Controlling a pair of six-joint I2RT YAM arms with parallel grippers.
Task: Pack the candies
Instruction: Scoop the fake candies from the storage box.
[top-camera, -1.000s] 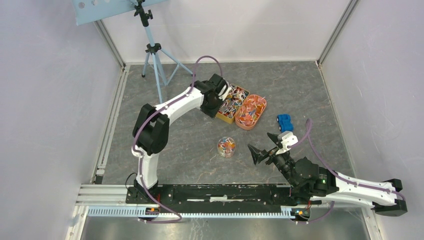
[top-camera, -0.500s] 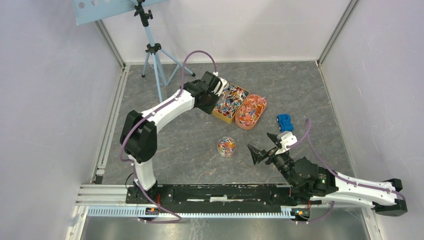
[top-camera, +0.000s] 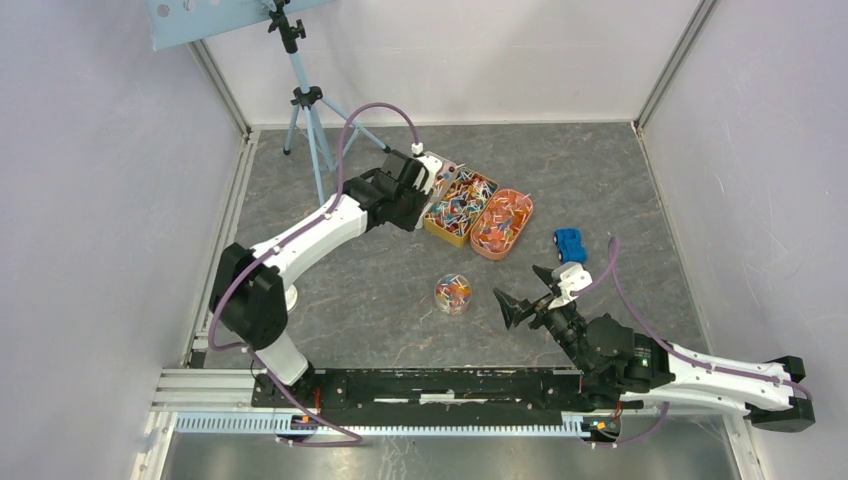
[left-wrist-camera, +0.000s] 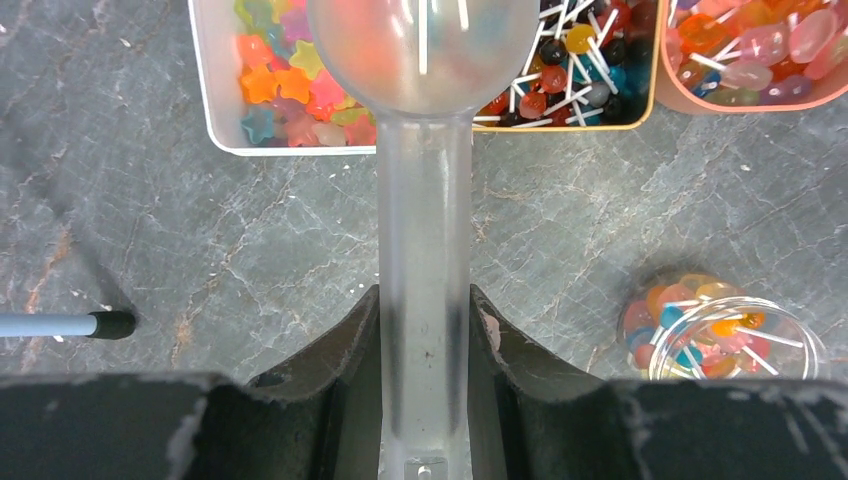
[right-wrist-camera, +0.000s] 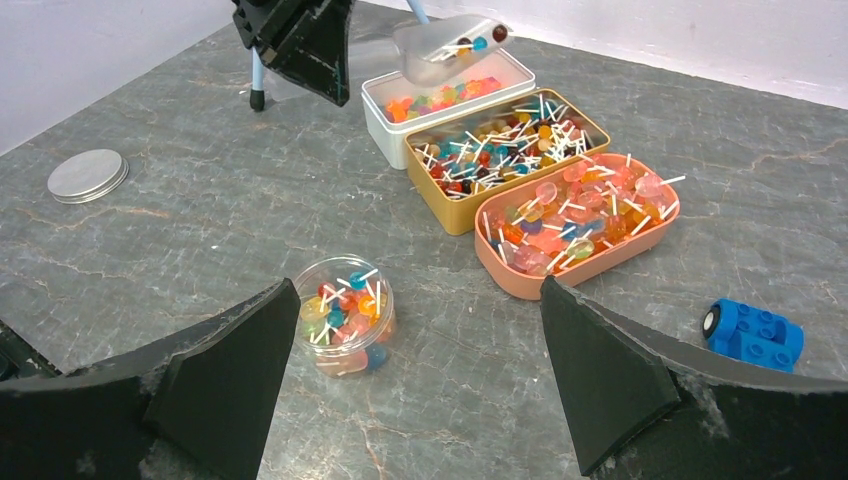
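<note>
My left gripper (left-wrist-camera: 424, 300) is shut on the handle of a translucent scoop (left-wrist-camera: 424, 200). Its bowl (right-wrist-camera: 445, 45) holds a few stick candies and hangs above the white box (right-wrist-camera: 385, 125) of star candies (left-wrist-camera: 290, 90). More candies (left-wrist-camera: 570, 70) on white sticks fill the gold tin (top-camera: 460, 210) and the pink tray (top-camera: 503, 224). A clear jar (right-wrist-camera: 345, 315), partly filled with candies, stands in front of my right gripper (right-wrist-camera: 418, 285). That gripper is open with nothing between its fingers.
A blue toy car (top-camera: 570, 244) sits right of the pink tray. A round metal lid (right-wrist-camera: 88, 175) lies on the table to the left of the jar. A tripod (top-camera: 305, 100) stands at the back left, one foot (left-wrist-camera: 110, 324) near my left gripper.
My left arm has moved up, lifting the scoop higher. The right arm has not moved.
</note>
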